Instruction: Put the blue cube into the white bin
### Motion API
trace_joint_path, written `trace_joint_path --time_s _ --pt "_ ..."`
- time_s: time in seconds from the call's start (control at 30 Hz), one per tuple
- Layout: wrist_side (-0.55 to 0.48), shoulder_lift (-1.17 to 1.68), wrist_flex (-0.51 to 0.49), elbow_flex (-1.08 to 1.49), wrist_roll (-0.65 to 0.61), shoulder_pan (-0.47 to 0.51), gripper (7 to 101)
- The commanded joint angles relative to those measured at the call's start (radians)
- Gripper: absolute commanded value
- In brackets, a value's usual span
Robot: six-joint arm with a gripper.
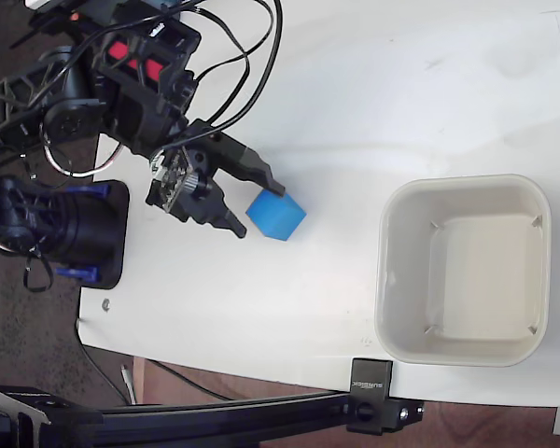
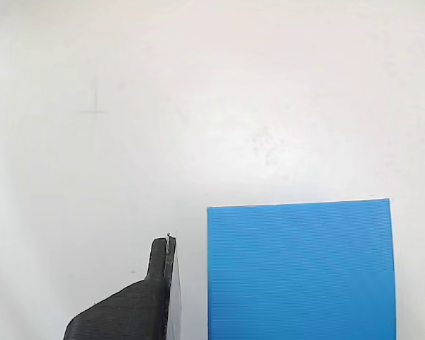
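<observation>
One blue cube, one white bin, one tool.

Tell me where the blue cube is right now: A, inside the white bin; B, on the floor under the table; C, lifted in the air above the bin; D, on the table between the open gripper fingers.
D: in the fixed view the blue cube sits on the white table at the tips of the open gripper, while the white bin stands apart, hollow and bare.

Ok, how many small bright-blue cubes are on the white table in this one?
1. The small bright-blue matte cube sits on the white table, at the open black two-finger gripper, left of the off-white square plastic bin in the fixed view. None shows inside the bin.
</observation>
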Motion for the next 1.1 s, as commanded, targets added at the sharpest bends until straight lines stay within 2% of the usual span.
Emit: trace_joint_path --time_s 0.03,0.37,0.53,0.8,1.1 --pt "0.0 0.006 -0.025 -0.06 -0.005 0.0 96.0" --pt "-0.021 -0.018 -0.083 -0.046 -0.021 0.015 93.0" --pt "-0.011 -0.021 -0.075 -0.046 -0.018 0.015 82.3" --pt "-0.012 -0.025 -0.061 -0.029 -0.014 0.043 71.0" --pt "-0.025 -0.031 -0.083 -0.017 -0.012 0.046 74.2"
